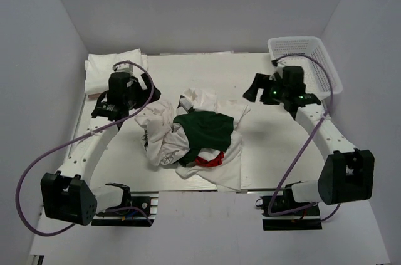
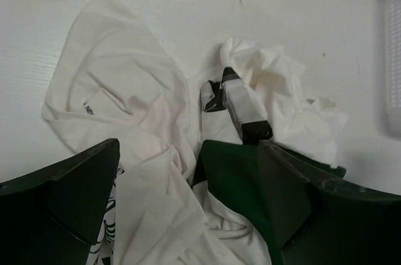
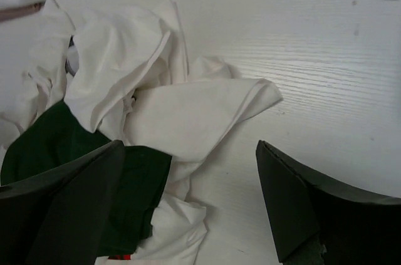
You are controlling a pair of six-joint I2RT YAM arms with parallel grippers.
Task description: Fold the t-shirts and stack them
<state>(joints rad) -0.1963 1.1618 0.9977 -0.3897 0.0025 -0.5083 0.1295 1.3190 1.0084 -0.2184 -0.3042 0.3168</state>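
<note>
Two arms rise from the near edge of the surface (image 1: 263, 146), one on each side of a crumpled heap of t-shirts (image 1: 166, 146). The heap lies midway between them, seemingly so that either arm can reach it. In it I count one dark green shirt (image 1: 203, 128) on top, one red print (image 1: 210, 161) peeking out at the near edge, and white cloth all around. How many white shirts are tangled there I cannot tell. Just beyond, the left claw (image 2: 189, 146) hangs over the heap's left flank and the right claw (image 3: 190, 146) over its right corner. Both are spread wide and hold nothing, likely poised to pull one shirt free. Farthest off, one folded white stack (image 1: 109, 67) sits in the left corner, probably the finished pile, and one lattice basket (image 1: 313, 49) sits in the right corner.
</note>
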